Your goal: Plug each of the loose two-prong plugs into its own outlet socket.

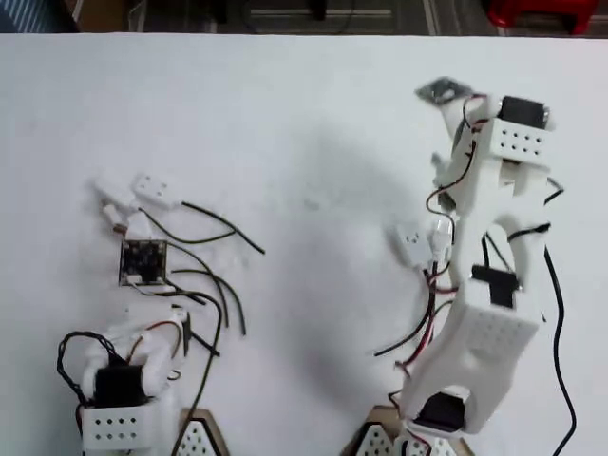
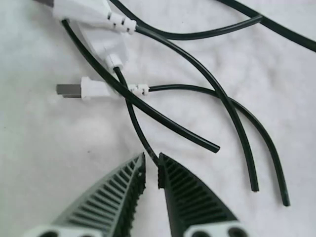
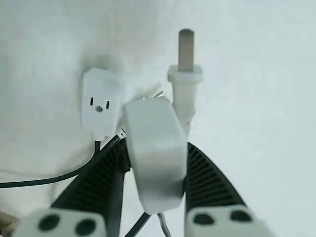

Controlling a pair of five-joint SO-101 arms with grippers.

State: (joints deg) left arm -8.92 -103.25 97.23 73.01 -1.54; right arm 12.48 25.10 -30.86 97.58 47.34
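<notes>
My right gripper (image 3: 155,148) is shut on a white outlet socket; a plug with metal prongs lies beyond it. Another white outlet socket (image 3: 101,103) lies right beside the held one, slots facing up, with a black cable trailing off it. From above, this socket (image 1: 413,242) and the held one (image 1: 442,232) sit mid-right on the table. My left gripper (image 2: 151,165) is open over a thin black cable (image 2: 133,118) running to a white plug (image 2: 111,49). A loose two-prong plug (image 2: 81,90) lies flat close ahead of it.
Several black cables (image 2: 237,128) cross the white table (image 1: 304,123) ahead of the left gripper (image 1: 183,328). A white socket block (image 1: 157,190) lies at the left.
</notes>
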